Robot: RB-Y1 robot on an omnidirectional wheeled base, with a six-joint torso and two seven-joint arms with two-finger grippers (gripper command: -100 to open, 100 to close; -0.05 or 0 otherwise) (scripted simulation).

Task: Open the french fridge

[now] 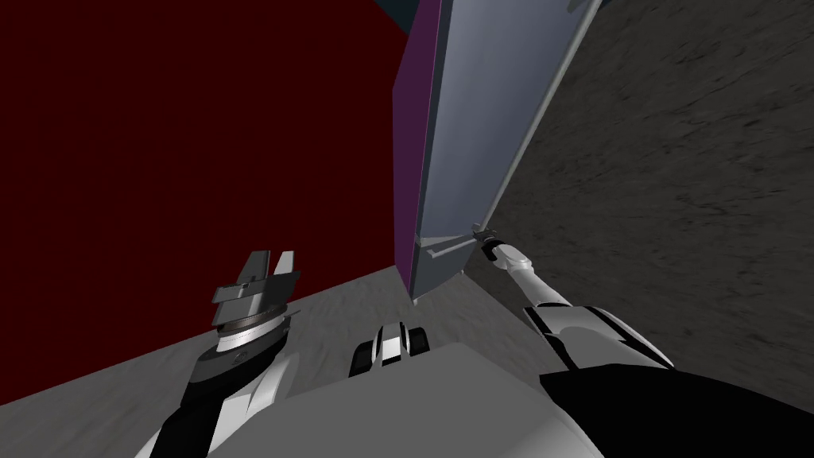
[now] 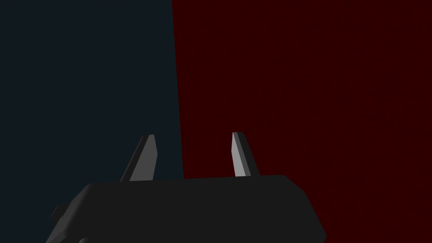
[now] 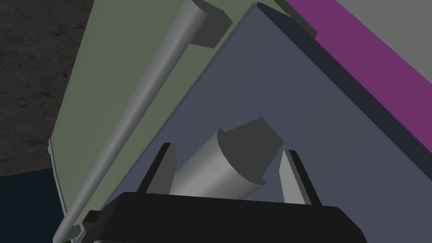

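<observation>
Broadly, a dark red wall [image 1: 199, 159] spreads across the robot's left and a dark mottled grey surface [image 1: 676, 159] across its right. The tall blue-grey french fridge [image 1: 469, 119], purple down one side, stands between them just ahead. In the right wrist view two of its door panels meet edge to edge: an olive-grey door [image 3: 109, 84] with a long grey bar handle [image 3: 139, 114], and a blue-grey door [image 3: 261, 84] with a short, thick grey cylindrical handle [image 3: 211, 168]. This second handle matters most. It lies directly between the blades of the right gripper [image 3: 227, 148], its long axis running away from the gripper body to a blocky mount. The blades are spread, straddling the bar without clamping it — one close against it, the other a little apart. The left gripper [image 1: 270, 266] is raised towards the red wall, blades apart and empty, well clear of the fridge. The right arm is plainly nearer, so it likely needs to close on the bar and pull it away from the door face.
</observation>
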